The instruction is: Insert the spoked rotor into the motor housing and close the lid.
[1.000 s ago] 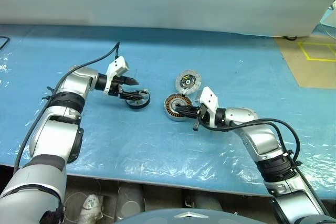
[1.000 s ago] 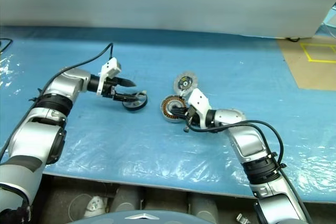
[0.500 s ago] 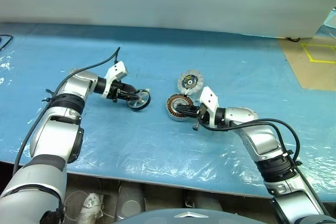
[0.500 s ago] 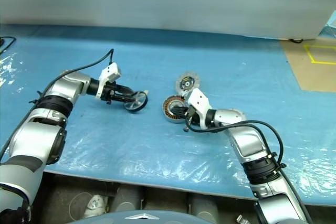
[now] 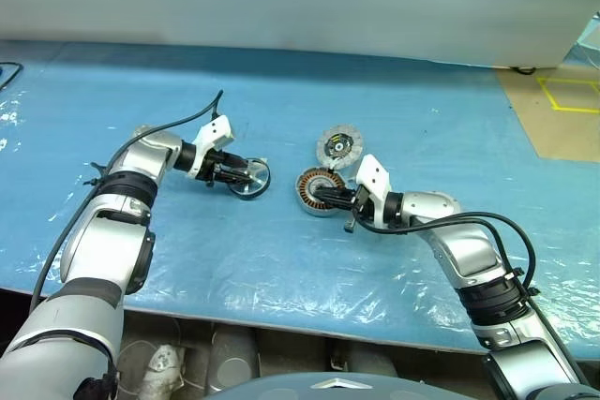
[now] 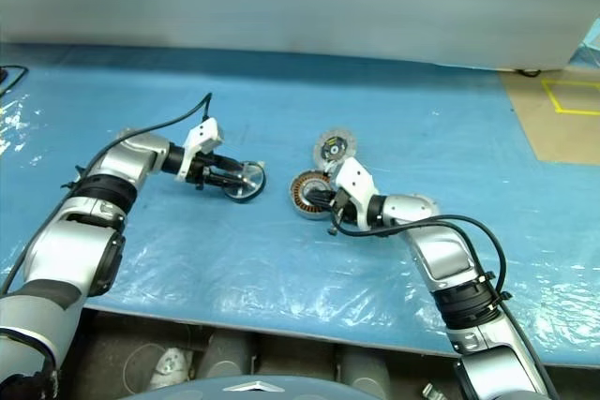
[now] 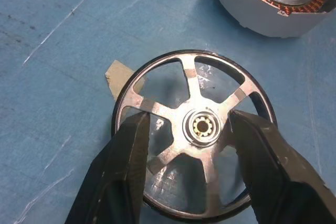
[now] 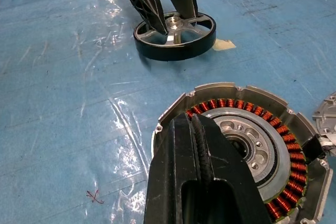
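Right gripper [image 5: 323,200], nearest, has its jaws pressed fully together with nothing between them, tips resting over the middle of the motor housing [image 5: 317,191], which sits flat mid-table on the blue plastic sheet [image 5: 422,128] with its copper windings up. Left gripper [image 7: 202,129] stands part-open, its two black fingers [image 7: 123,156] down inside the spoked rotor [image 5: 249,178], either side of the hub; rotor lies flat, left of the housing and apart from it. Lid [image 5: 337,145] lies just beyond the housing, dark centre up.
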Robot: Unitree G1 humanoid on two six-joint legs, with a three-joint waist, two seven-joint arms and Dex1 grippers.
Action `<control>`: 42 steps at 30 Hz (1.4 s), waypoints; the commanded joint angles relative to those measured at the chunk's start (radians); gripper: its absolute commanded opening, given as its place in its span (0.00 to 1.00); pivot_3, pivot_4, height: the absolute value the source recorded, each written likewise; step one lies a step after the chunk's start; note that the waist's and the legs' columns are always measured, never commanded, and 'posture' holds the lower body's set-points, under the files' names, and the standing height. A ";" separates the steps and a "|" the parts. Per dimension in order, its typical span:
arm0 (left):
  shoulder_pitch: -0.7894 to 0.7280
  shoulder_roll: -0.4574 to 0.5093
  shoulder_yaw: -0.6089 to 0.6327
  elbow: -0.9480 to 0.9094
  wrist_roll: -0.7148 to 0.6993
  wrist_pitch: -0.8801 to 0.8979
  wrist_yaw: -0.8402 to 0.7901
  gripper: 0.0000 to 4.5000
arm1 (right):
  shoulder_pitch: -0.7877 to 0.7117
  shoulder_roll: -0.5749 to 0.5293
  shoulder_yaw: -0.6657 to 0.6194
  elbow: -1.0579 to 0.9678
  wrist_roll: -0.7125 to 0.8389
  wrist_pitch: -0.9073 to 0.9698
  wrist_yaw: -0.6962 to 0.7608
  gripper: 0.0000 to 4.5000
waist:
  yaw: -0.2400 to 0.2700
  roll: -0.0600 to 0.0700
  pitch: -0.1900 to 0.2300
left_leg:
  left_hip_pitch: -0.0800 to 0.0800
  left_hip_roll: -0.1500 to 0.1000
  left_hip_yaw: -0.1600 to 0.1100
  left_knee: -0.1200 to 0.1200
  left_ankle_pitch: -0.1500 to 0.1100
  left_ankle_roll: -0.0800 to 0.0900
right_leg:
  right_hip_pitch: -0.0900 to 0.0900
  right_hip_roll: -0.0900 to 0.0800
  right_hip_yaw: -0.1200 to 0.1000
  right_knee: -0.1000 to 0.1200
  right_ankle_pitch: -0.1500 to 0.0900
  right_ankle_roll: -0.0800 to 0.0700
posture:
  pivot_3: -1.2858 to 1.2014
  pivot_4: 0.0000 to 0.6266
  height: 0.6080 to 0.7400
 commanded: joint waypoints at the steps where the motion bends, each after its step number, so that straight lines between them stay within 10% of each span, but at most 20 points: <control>1: 0.014 -0.003 -0.019 -0.017 0.022 -0.017 0.010 0.56 | -0.002 0.000 0.001 -0.028 0.001 -0.014 -0.004 0.00 | 0.000 0.000 0.000 | 0.000 0.000 0.000 0.000 0.000 0.000 | 0.000 0.000 0.000 0.000 0.000 0.000 | 0.52 0.24 1.00; 10: 0.022 -0.017 -0.029 -0.008 0.038 -0.017 0.027 0.56 | -0.006 0.002 0.000 -0.023 -0.004 -0.019 -0.006 0.00 | 0.001 0.000 0.000 | 0.003 -0.001 0.000 0.000 0.000 0.000 | 0.003 -0.001 0.000 0.000 -0.002 -0.003 | 0.52 0.24 1.00; 14: 0.020 -0.023 -0.030 -0.008 0.034 -0.014 0.032 0.40 | -0.011 0.004 0.000 -0.017 -0.007 -0.026 -0.008 0.00 | 0.003 0.001 -0.001 | 0.005 -0.002 0.000 0.000 0.000 0.000 | 0.005 -0.002 0.000 0.000 -0.002 -0.003 | 0.52 0.24 1.00; 42: -0.218 -0.190 0.001 -0.033 -0.099 0.124 -0.173 0.40 | 0.083 -0.110 -0.175 -0.103 0.063 0.048 -0.035 0.00 | 0.000 -0.002 0.001 | 0.001 -0.003 -0.002 -0.004 0.000 0.000 | 0.003 -0.002 -0.002 -0.006 0.000 0.000 | 0.52 0.24 1.00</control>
